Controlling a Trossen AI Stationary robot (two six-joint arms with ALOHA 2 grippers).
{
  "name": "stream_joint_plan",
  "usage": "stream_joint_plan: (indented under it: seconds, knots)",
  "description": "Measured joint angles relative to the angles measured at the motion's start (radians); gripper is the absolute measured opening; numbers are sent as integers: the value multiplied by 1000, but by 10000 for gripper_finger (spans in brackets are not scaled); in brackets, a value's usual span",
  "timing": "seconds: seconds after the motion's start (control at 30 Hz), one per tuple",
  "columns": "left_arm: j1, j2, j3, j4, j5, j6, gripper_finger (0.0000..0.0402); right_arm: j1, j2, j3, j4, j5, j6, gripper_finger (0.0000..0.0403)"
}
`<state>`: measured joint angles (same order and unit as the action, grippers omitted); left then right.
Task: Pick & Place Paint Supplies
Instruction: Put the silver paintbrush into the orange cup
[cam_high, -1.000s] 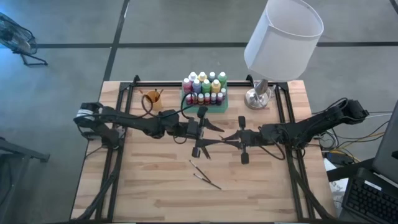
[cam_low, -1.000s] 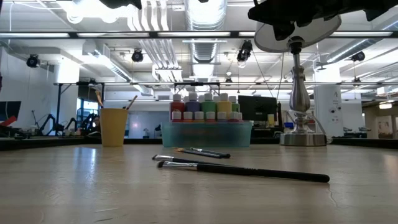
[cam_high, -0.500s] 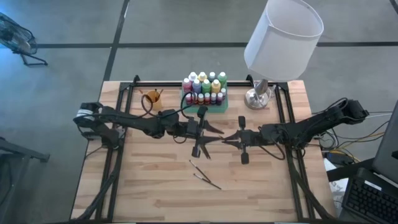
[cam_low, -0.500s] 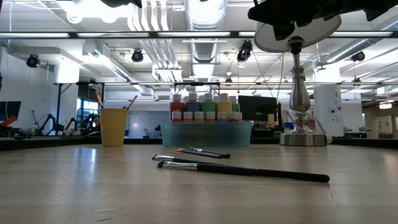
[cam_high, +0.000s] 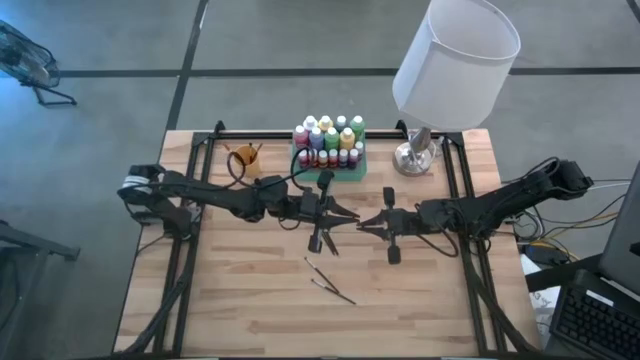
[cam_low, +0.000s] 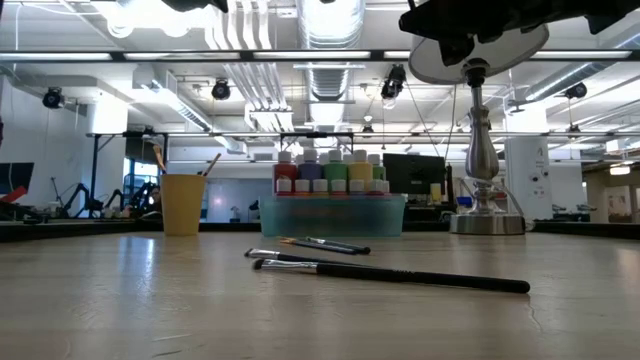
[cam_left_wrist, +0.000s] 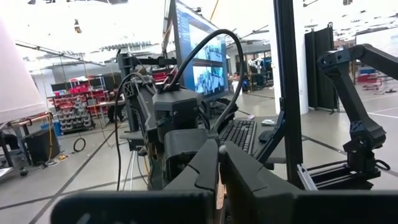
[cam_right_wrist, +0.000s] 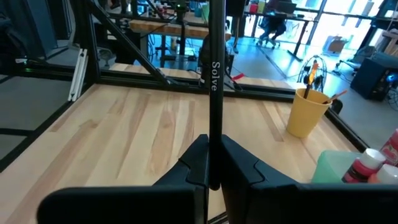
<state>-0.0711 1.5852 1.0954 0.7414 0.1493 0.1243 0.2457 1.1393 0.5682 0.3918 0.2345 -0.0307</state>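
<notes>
Two grippers, tip to tip above the tabletop's middle. Right gripper (cam_right_wrist: 211, 149) clamped on a thin dark-handled paintbrush (cam_right_wrist: 216, 68), upright, pale lettering along the handle. Left gripper (cam_high: 351, 213) shut as well; impossible to tell whether pinching that same brush. Probably a hand-over: best to confirm one firm pinch before loosening the other, keeping the handle vertical and clear of the wood. More thin dark paintbrushes (cam_high: 331, 282) flat on the wood toward the near edge. Small paint bottles (cam_high: 328, 140), red, yellow, green, white, pale-capped, packed in a green rectangular tray (cam_high: 358, 172) at the far edge's middle, near a small yellow cup (cam_high: 245, 160).
</notes>
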Motion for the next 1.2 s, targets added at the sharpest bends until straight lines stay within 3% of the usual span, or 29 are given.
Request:
stream_joint_plan:
  seconds: [0.2,0.47,0.73,0.93,1.2]
  knots:
    - [1,0,0,-19,-1,-6,10,0,0,0,-21,0,54,43]
    - [0,-17,-1,-85,-47,4,9,0,0,0,-67,21,118,145]
    - [-3,-138,-3,-288,-347,23,7,-2,0,0,-145,101,203,219]
    - [-14,-241,-3,-459,-608,23,8,-14,0,0,-211,161,264,244]
    - [-28,-337,-4,-678,-957,-1,7,-38,0,0,-233,162,295,264]
